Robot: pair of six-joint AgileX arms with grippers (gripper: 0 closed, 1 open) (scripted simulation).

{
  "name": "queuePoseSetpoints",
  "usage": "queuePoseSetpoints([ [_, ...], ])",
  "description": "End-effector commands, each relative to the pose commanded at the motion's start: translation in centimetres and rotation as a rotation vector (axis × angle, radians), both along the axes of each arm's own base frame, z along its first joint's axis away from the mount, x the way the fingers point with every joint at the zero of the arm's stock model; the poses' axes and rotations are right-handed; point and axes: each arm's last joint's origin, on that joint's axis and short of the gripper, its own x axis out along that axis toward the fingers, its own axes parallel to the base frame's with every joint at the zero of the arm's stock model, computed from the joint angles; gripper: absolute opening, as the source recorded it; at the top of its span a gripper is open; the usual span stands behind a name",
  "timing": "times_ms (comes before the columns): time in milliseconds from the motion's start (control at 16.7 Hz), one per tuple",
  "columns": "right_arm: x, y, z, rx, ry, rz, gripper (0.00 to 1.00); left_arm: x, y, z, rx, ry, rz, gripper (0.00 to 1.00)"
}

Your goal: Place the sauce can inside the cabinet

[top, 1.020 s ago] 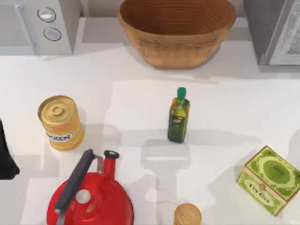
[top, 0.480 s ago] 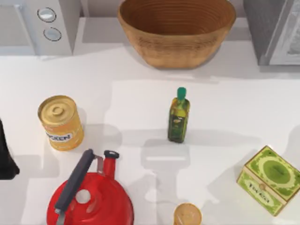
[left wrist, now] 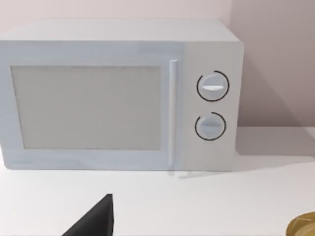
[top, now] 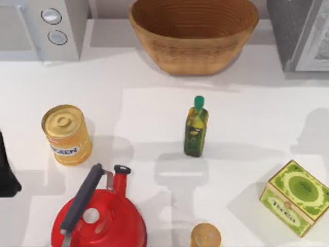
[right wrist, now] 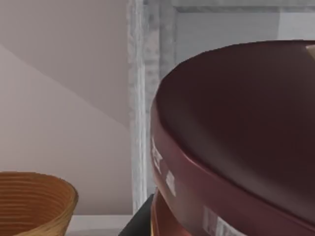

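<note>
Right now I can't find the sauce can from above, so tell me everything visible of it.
The sauce can looms close in the right wrist view: a glossy dark maroon lid, tilted, with small pale print on its rim and an orange-brown strip of body beneath. Behind it stands the cabinet's pale grey frame. A dark gripper finger shows just under it.

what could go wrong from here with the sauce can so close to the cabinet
1. In the right wrist view the sauce can sits very near the camera, its maroon lid hiding most of the cabinet. The grey door frame is right beside it, so the can may clip the frame going in.
2. The door looks shut in the top view; if so, the can cannot enter.
3. The woven basket stands next to the cabinet and could be bumped by a sideways move.
</note>
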Motion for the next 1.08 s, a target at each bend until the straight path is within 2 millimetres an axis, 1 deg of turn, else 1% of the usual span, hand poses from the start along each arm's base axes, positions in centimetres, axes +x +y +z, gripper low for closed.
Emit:
queuePoseSetpoints([
  [180,1.7,0.5,2.6,-0.004,0.063,0.018,0.0,0.0,0.0,0.0,0.0,0.0,0.0,1.0],
  [360,3.5,0.9,5.8,-0.002,0.096,0.014,0.0,0.0,0.0,0.0,0.0,0.0,0.0,1.0],
  [780,6.3,2.1,14.6,-0.006,0.017,0.028,0.0,0.0,0.0,0.0,0.0,0.0,0.0,1.0],
  [900,7.4,2.5,17.2,-0.005,-0.006,0.034,0.0,0.0,0.0,0.0,0.0,0.0,0.0,1.0],
  [1020,8.8,3.1,19.3,-0.003,-0.014,0.035,0.0,0.0,0.0,0.0,0.0,0.0,0.0,1.0],
  [1080,9.5,3.3,20.0,-0.002,-0.013,0.035,0.0,0.0,0.0,0.0,0.0,0.0,0.0,1.0],
])
